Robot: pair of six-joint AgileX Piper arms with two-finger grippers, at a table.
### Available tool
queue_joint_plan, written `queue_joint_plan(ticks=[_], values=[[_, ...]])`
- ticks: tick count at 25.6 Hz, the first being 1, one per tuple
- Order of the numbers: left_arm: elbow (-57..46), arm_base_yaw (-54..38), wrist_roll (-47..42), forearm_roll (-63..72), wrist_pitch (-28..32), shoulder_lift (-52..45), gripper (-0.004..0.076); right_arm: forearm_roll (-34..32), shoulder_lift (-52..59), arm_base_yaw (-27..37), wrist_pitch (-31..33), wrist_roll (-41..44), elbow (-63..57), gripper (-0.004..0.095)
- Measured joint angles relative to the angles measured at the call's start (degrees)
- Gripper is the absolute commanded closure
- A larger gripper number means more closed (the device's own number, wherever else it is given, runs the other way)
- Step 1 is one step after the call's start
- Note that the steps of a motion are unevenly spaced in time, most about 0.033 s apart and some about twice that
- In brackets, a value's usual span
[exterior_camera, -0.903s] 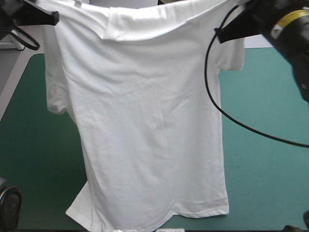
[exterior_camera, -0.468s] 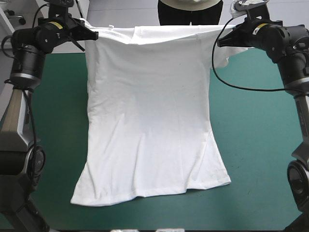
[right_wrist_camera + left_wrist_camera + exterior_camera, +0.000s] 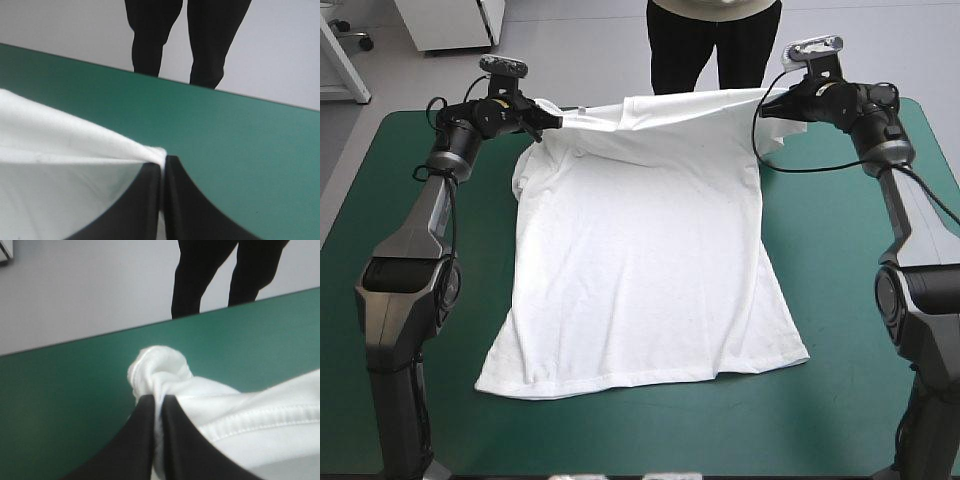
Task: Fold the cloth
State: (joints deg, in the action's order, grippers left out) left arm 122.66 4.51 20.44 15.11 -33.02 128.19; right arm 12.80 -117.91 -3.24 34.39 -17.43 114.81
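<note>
Pinching T-shirt (image 3: 640,250), left gripper (image 3: 157,399), right gripper (image 3: 163,161) (seemingly)

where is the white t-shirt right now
In the high view the white short-sleeved T-shirt lies spread mid-table on the teal-green cover, its shoulders pinched by the left claw and right claw near the far edge.

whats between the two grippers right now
The top edge of the T-shirt spans from the left gripper to the right gripper, each shut on it; the high view shows this.
</note>
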Motion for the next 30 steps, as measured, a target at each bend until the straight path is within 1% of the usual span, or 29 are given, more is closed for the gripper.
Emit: queue_joint_plan(ticks=[1,2,4,5,9,10,11,12,14,15,16,17,21,23,24,25,26,27,28,30], values=[[-0.1,0.0,0.0,0.7,0.1,1.1,0.0540,0.4,-1.3,0.0,0.0,0.0,0.0,0.0896],[-0.1,0.0,0.0,1.2,0.3,1.8,0.0465,0.7,-2.2,0.0,-0.1,0.0,0.0,0.0872],[-0.3,0.0,0.0,2.0,0.3,3.0,0.0381,1.3,-3.9,0.0,-0.1,-0.2,0.0,0.0832],[-0.3,0.0,-0.1,2.2,0.3,3.3,0.0357,1.5,-4.6,0.0,-0.2,-0.3,0.0,0.0801],[-0.3,0.0,-0.4,2.4,1.0,3.5,0.0347,2.0,-6.2,0.0,-0.4,-0.4,0.0,0.0611],[-0.3,0.0,-0.4,2.4,1.2,3.5,0.0347,2.0,-6.3,0.0,-0.5,-0.4,0.0,0.0542],[-0.3,0.0,-0.4,2.4,1.2,3.5,0.0347,2.0,-6.4,0.0,-0.5,-0.4,0.0,0.0450],[-0.3,0.0,-0.4,2.4,1.1,3.5,0.0347,2.0,-6.5,0.0,-0.6,-0.7,0.0,0.0402],[-0.3,0.0,-0.4,2.4,0.7,3.5,0.0347,2.1,-6.5,0.0,-0.8,-1.2,0.0,0.0249],[-0.3,0.0,-0.4,2.4,0.2,3.4,0.0347,2.1,-6.5,0.0,-0.8,-1.6,0.1,0.0215],[-0.3,0.0,-0.4,2.4,-0.5,3.3,0.0347,2.1,-6.3,0.0,-0.6,-1.8,0.4,0.0195],[-0.3,0.0,-0.4,2.4,-1.3,3.1,0.0347,2.1,-6.1,0.0,-0.3,-1.9,0.8,0.0197],[-0.3,0.0,-0.4,1.9,-6.3,-0.1,0.0347,2.1,-3.8,0.2,4.0,-1.8,3.2,0.0235],[-0.3,0.0,-0.5,0.9,-11.5,-4.4,0.0347,1.8,-0.2,0.3,8.6,-1.4,4.5,0.0258],[-0.1,0.0,-0.9,-0.2,-16.3,-7.3,0.0347,0.9,3.0,0.3,12.0,-0.2,4.6,0.0260],[-0.1,0.0,-1.2,-0.9,-18.7,-8.9,0.0347,0.2,4.7,0.4,14.1,0.6,4.6,0.0260],[0.1,0.0,-2.2,-2.4,-23.0,-11.9,0.0347,-0.7,7.6,0.7,17.8,1.6,4.6,0.0260],[0.1,0.0,-2.8,-3.3,-25.1,-13.3,0.0347,-1.1,9.1,1.0,19.8,2.1,4.6,0.0260],[0.1,0.0,-4.1,-4.8,-28.8,-15.6,0.0347,-1.6,11.7,1.3,23.6,2.9,4.6,0.0265],[0.1,0.0,-5.7,-7.5,-34.5,-19.0,0.0347,-2.0,15.7,1.4,29.0,3.7,4.6,0.0292]])
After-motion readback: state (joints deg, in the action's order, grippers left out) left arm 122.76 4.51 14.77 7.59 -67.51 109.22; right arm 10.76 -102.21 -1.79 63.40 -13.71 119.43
